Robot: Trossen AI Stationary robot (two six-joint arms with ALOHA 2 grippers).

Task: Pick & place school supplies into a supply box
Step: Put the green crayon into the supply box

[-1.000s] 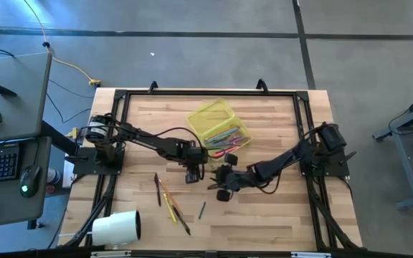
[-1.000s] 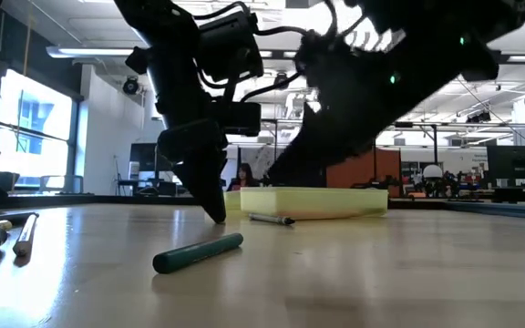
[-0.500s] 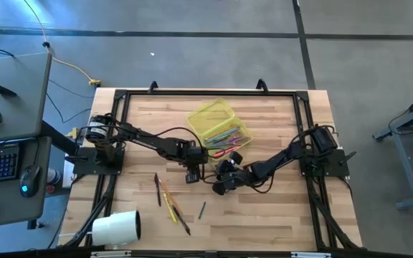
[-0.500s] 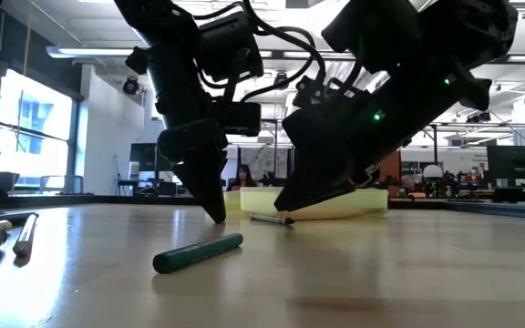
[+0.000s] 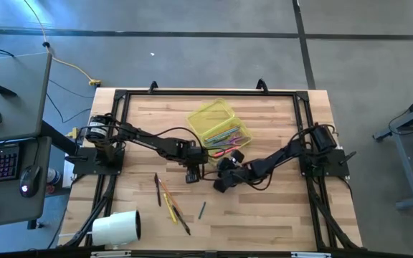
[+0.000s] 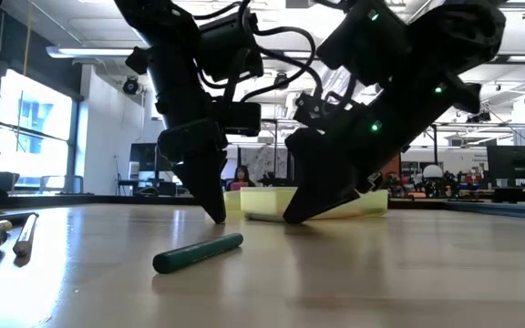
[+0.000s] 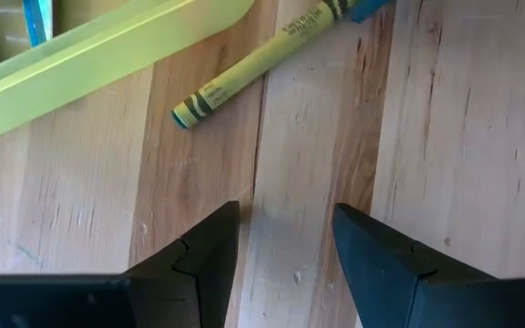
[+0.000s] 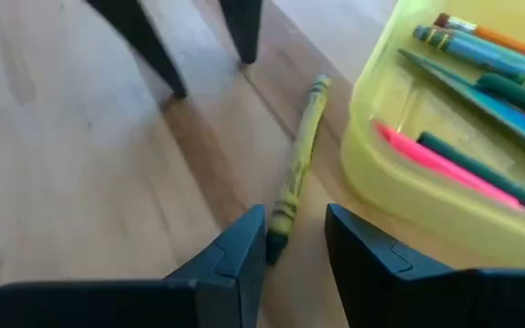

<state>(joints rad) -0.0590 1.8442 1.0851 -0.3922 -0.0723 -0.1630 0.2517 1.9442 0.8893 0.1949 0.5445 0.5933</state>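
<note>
Right gripper (image 8: 290, 239): fingers apart, straddling the end of a yellow-green crayon (image 8: 297, 157) beside the supply box (image 8: 445, 196) (already holding pens).
Left gripper (image 7: 281, 232): parted, empty, just beyond the crayon.
Elsewhere: loose pencils (image 5: 169, 202), white roll (image 5: 117, 227).

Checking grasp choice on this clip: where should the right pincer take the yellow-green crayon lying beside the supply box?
Probably at its near end or mid-barrel, from above. The crayon lies flat on the table, free of the supply box wall. The right pincer is open, its fingers straddling that end across the barrel.
</note>
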